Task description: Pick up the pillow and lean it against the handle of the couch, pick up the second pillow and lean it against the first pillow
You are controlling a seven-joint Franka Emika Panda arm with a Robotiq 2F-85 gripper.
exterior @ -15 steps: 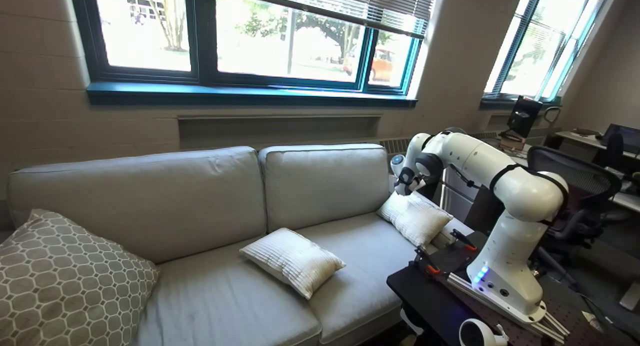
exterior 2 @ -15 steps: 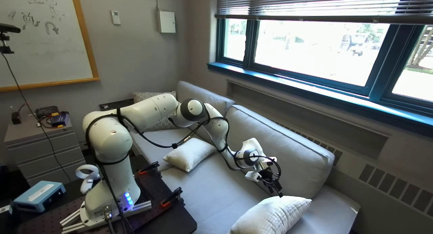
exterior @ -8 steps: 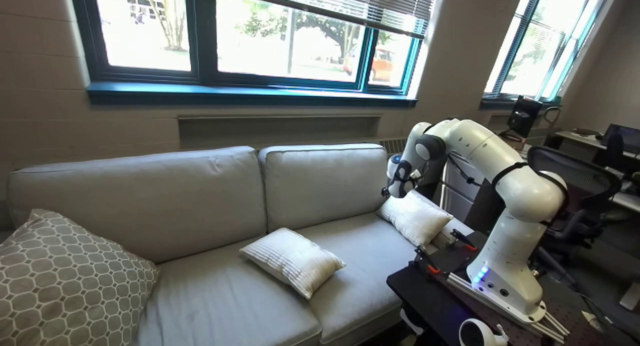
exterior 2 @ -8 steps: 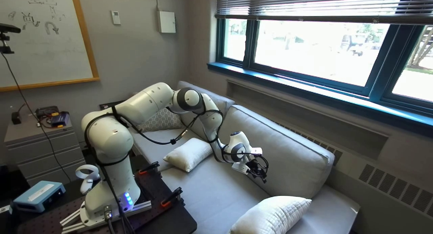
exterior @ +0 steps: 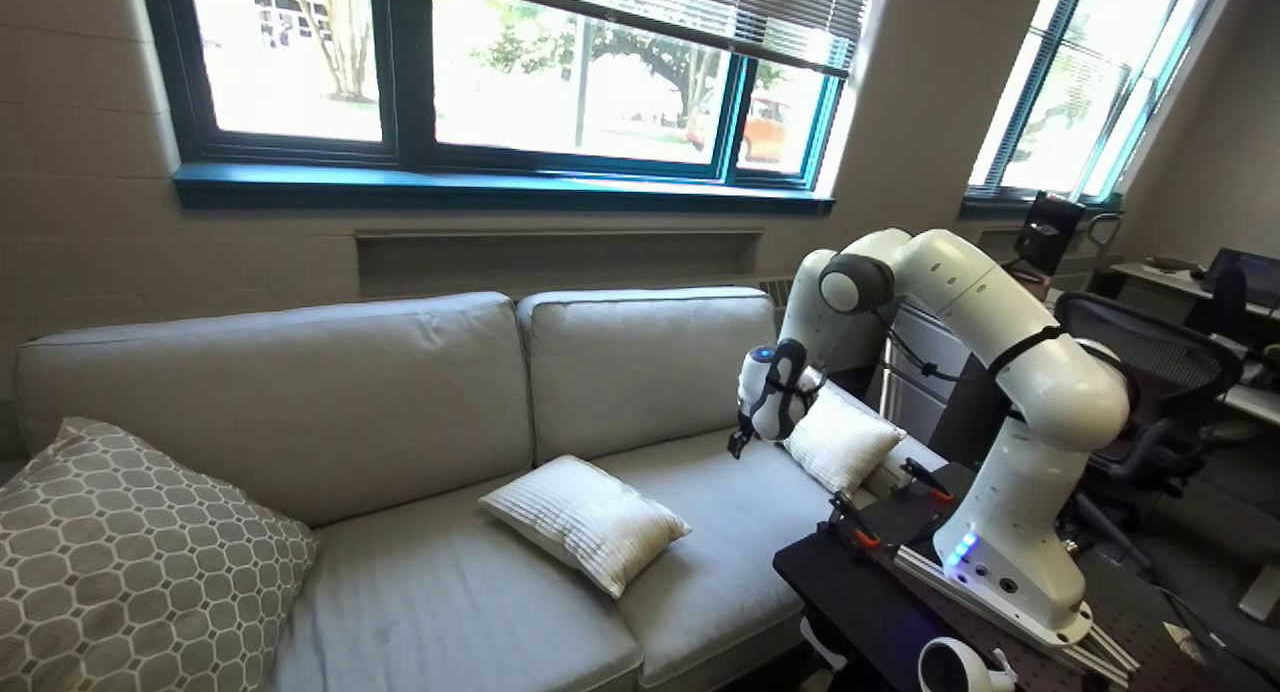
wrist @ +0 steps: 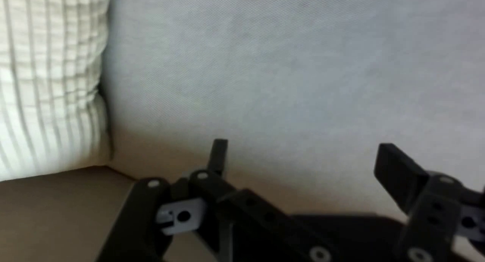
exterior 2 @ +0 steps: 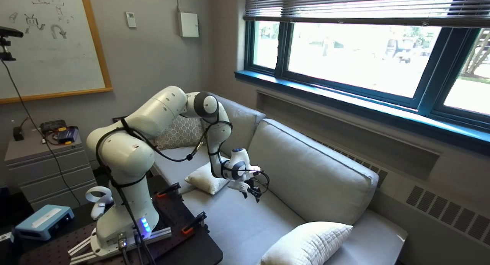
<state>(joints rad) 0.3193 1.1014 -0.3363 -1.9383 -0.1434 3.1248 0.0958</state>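
Looking like you're halfway: gripper spread and empty, first pillow against the armrest, second pillow left to lean.

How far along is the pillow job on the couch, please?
Done, it seems: the first ribbed white pillow leans against the couch armrest. In hand: nothing; the open jaws hang above the seat with nothing between them. Left: the second ribbed white pillow lies flat on the seat, apart from the first, and must be picked up and leaned against it.
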